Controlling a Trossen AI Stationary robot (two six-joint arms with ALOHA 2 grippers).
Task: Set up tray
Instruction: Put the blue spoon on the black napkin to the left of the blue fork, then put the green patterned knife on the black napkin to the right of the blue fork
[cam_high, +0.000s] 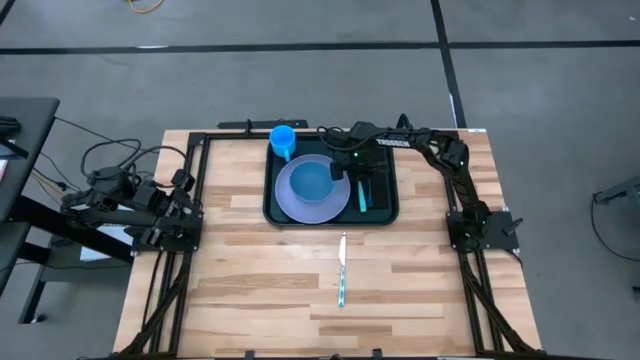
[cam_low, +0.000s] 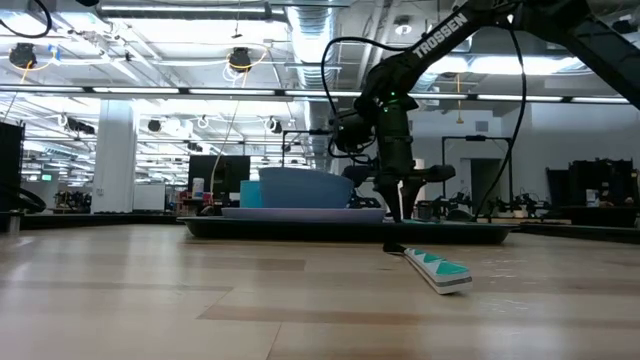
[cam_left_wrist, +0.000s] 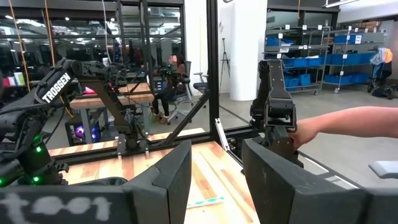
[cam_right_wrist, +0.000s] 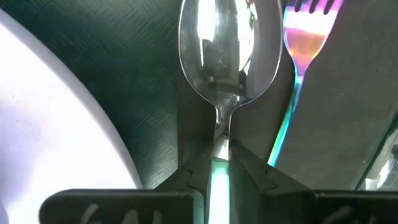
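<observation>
The dark green tray (cam_high: 385, 212) lies at the table's far middle. On it are a lavender plate (cam_high: 300, 205) with a blue bowl (cam_high: 315, 180) and a blue cup (cam_high: 283, 140). My right gripper (cam_high: 361, 180) points down over the tray's right part, shut on a spoon (cam_right_wrist: 227, 50) with a shiny bowl and a teal handle. A fork (cam_right_wrist: 305, 43) lies just beside the spoon on a flat dark rectangle (cam_right_wrist: 354, 93). The plate (cam_right_wrist: 56, 124) is on the spoon's other side. My left gripper (cam_left_wrist: 216, 180) is open and empty at the table's left edge. My right gripper pinches the spoon's teal handle (cam_right_wrist: 217, 177) just behind the neck, between its two fingers. The fingers come from above, pointing down, with the spoon's bowl sticking out past their tips. I cannot tell whether the spoon rests on the tray.
A knife (cam_high: 342, 270) with a teal handle lies on the bare wood in front of the tray; it also shows in the low view (cam_low: 430, 265). A black frame runs along the table's left, right and far sides. A person's arm (cam_left_wrist: 348, 121) shows beyond the table.
</observation>
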